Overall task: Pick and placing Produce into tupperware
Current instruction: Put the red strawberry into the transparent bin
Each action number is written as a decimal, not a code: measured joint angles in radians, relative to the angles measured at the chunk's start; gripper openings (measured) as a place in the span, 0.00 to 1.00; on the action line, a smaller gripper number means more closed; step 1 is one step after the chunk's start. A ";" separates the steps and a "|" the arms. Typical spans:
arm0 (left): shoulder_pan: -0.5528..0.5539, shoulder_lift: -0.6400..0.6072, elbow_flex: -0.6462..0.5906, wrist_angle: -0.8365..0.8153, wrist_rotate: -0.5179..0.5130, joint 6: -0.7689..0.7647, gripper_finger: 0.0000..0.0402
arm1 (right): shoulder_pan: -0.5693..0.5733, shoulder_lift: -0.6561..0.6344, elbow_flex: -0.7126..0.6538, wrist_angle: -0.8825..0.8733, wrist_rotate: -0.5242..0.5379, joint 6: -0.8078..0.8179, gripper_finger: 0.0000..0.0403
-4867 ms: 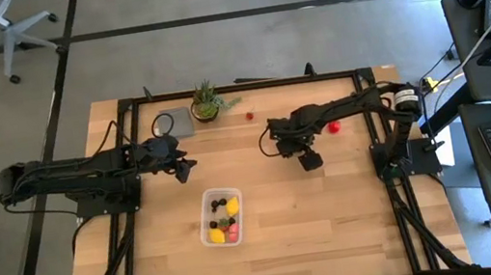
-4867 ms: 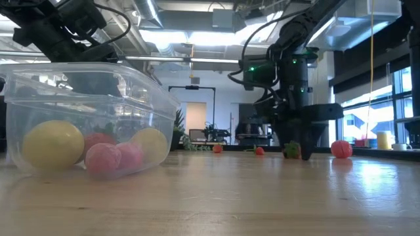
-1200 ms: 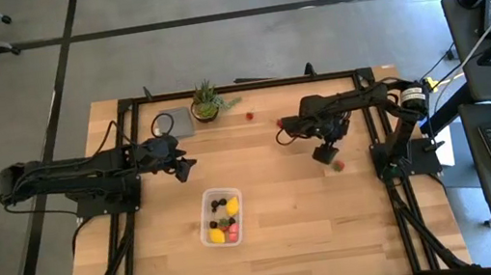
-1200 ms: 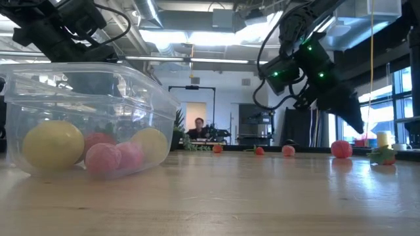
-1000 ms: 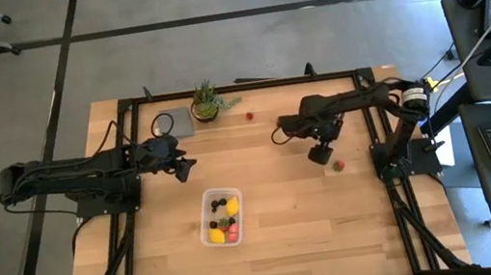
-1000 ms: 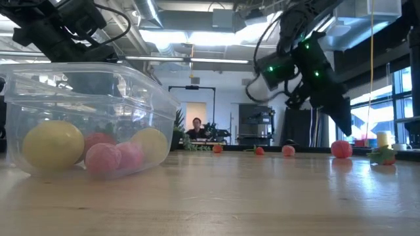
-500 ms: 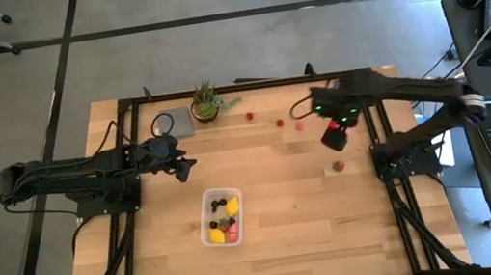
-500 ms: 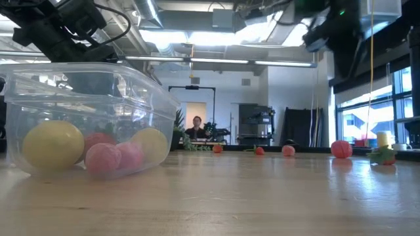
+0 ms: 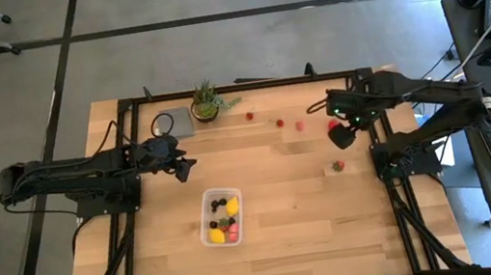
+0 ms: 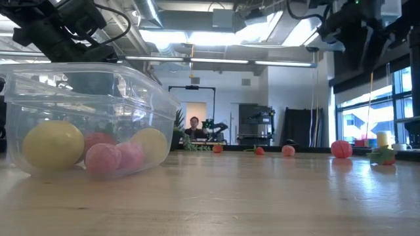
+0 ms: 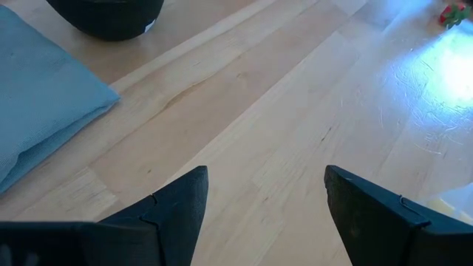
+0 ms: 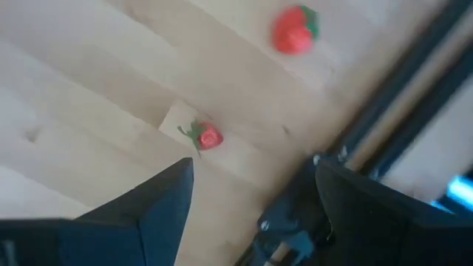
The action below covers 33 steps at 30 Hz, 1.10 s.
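The tupperware (image 9: 221,217), a clear lidless tub, stands on the wooden surface (image 9: 287,219) toward its near-centre, between the two arms; in the low view (image 10: 85,118) its translucent wall shows two yellow lemon-like pieces (image 10: 52,145) and pink-red strawberry-like pieces (image 10: 105,158) inside, and from above dark berry-like pieces (image 9: 221,201) lie among them. Loose produce is scattered over the far and right part of the surface: a small red piece (image 9: 249,115) near the potted plant (image 9: 206,100), two more red pieces (image 9: 279,123) and (image 9: 299,125) farther right, a strawberry with green leaves (image 9: 337,166) lying alone near the right edge, well apart from the tub, and a larger red piece (image 9: 333,126) close to the right gripper. The right gripper (image 9: 343,135) is raised above the surface at the right rear; its jaws are spread and empty, and its wrist view looks down past them at the leafy strawberry (image 12: 207,137) and the larger red piece (image 12: 294,31). The left gripper (image 9: 184,167) waits to the left of the tub, beyond it, its jaws likewise spread and empty over bare wood, with a grey-blue cloth (image 11: 37,118) ahead of it. In the low view a person (image 10: 194,128) shows in the room behind.
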 joint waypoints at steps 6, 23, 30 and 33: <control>0.000 0.000 0.000 0.000 0.000 0.000 0.65 | 0.038 0.006 -0.144 0.168 -0.025 -0.204 0.71; 0.000 0.000 0.000 -0.001 -0.001 0.004 0.65 | 0.184 0.006 -0.507 0.508 -0.149 -0.590 0.71; 0.000 0.000 0.000 -0.001 -0.064 0.004 0.65 | 0.184 0.006 -0.528 0.514 -0.134 -0.550 0.71; 0.000 0.000 0.000 -0.001 -0.071 0.004 0.65 | 0.184 0.006 -0.540 0.529 -0.116 -0.531 0.71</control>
